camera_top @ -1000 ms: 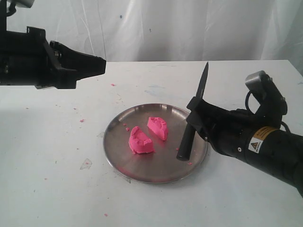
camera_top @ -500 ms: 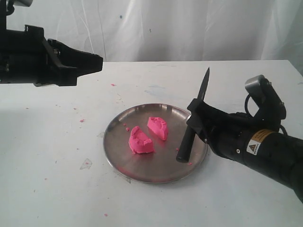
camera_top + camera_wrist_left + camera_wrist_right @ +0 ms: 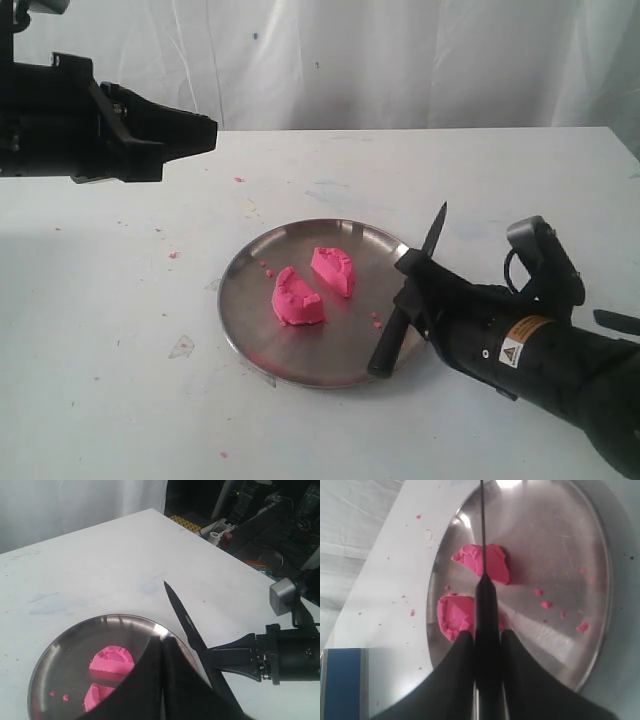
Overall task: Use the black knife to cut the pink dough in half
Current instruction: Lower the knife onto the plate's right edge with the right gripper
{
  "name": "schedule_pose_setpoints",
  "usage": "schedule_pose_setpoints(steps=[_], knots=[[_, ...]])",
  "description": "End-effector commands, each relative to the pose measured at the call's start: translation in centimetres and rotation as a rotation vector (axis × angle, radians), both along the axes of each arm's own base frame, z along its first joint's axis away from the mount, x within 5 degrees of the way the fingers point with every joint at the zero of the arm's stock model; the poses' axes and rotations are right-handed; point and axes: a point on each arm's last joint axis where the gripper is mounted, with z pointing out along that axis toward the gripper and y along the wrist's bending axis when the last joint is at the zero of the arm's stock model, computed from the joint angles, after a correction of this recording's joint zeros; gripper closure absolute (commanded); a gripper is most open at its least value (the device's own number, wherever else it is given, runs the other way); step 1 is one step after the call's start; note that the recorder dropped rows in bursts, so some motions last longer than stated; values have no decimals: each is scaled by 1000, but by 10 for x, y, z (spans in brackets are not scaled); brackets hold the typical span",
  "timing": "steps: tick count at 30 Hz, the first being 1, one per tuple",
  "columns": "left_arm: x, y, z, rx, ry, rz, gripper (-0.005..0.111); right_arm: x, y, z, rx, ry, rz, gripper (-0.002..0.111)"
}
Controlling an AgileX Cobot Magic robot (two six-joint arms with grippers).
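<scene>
Lowered right gripper point(image 3: 408, 292) grips black knife point(image 3: 408, 292); wrist view shows crumbs point(image 3: 546, 604).

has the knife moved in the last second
Yes. The black knife, clamped in the right gripper, has dropped and slid toward the steel plate's near-right rim.

Plate point(image 3: 250, 330) shiny steel (mirror glare); pink dough point(image 3: 297, 298) matt, soft; black knife point(image 3: 410, 290) matt.
</scene>
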Motion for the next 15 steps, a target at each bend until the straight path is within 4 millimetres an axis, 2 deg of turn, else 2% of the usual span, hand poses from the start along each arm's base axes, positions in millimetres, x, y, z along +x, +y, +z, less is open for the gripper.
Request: schedule_pose_setpoints(steps=[1,15], knots=[[-3,-1,1,-13,1,-7,107,8,7,-9,-8,7,12,108],[-3,-1,1,-13,1,-7,107,29,24,-30,-65,67,44,108]])
